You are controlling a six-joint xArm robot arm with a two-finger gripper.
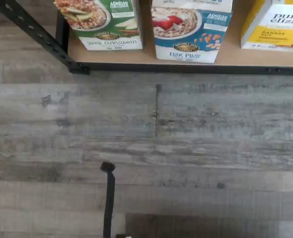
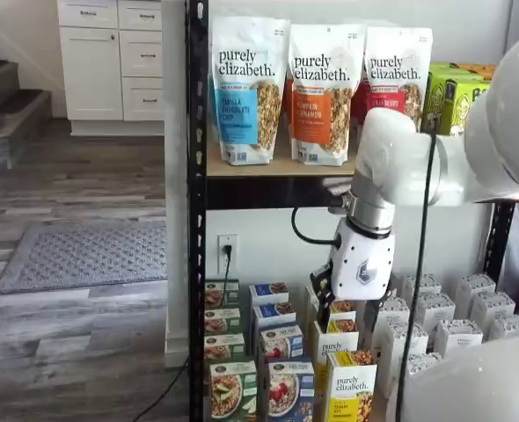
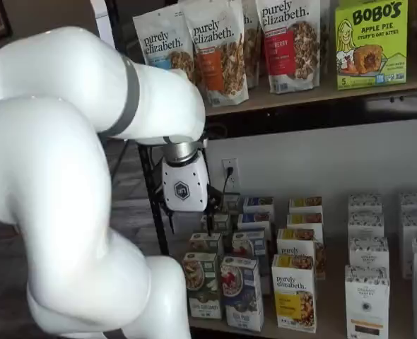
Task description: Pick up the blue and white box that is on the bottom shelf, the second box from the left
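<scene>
Hanging above and in front of the rack, our white-bodied gripper (image 3: 182, 189) touches nothing; its black fingers are spread wide apart. The small upright blue and white box (image 1: 190, 29), with a cereal bowl, red berries and a round gold seal on its face, stands at the front edge of the bottom shelf (image 1: 151, 63), between a green-and-white carton (image 1: 105, 22) and a yellow-and-white carton (image 1: 275, 25). We judge the task barely begun: the whole approach, the closing on the box and the lift all remain, and the box sits undisturbed in its row.
</scene>
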